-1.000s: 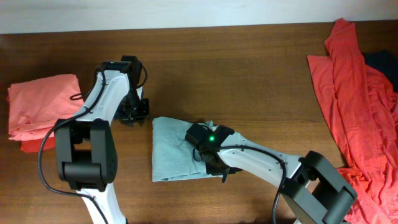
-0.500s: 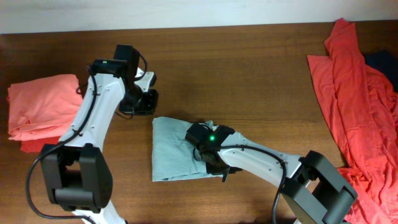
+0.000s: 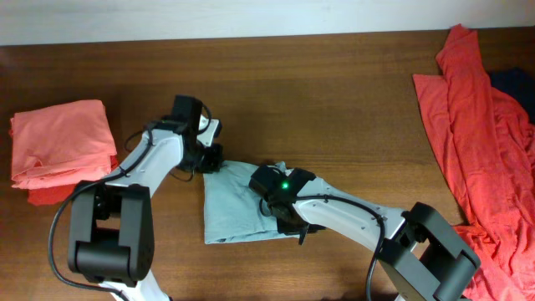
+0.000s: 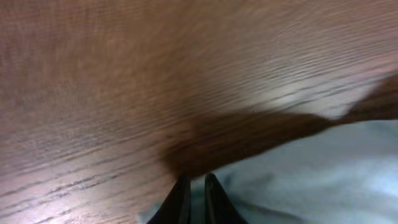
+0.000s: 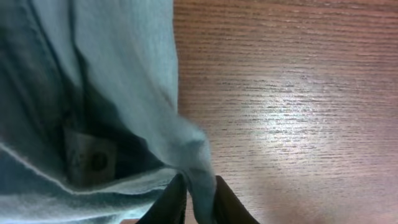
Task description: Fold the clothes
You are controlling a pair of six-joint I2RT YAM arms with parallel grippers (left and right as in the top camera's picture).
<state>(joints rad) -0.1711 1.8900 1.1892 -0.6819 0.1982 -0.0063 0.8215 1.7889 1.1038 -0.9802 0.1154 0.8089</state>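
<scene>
A pale grey-blue T-shirt point(image 3: 234, 205) lies folded on the wooden table point(image 3: 351, 100). My right gripper point(image 3: 286, 219) is over the shirt's right part, shut on a fold of its fabric point(image 5: 198, 168); the fabric runs between the fingers point(image 5: 198, 200) in the right wrist view. My left gripper point(image 3: 212, 159) is at the shirt's far left corner. In the left wrist view its fingers point(image 4: 196, 190) are pressed almost together, tips at the shirt's edge point(image 4: 298, 168). I see no fabric pinched between them.
A folded salmon-pink garment point(image 3: 63, 146) lies at the left edge. A loose red garment point(image 3: 476, 125) spreads along the right side, with a dark cloth point(image 3: 514, 84) behind it. A pale wall strip runs along the table's far edge.
My left arm swung away from the salmon-pink stack, first farther back, then right and down to the T-shirt's far left corner. The right arm and the shirt have not moved.
</scene>
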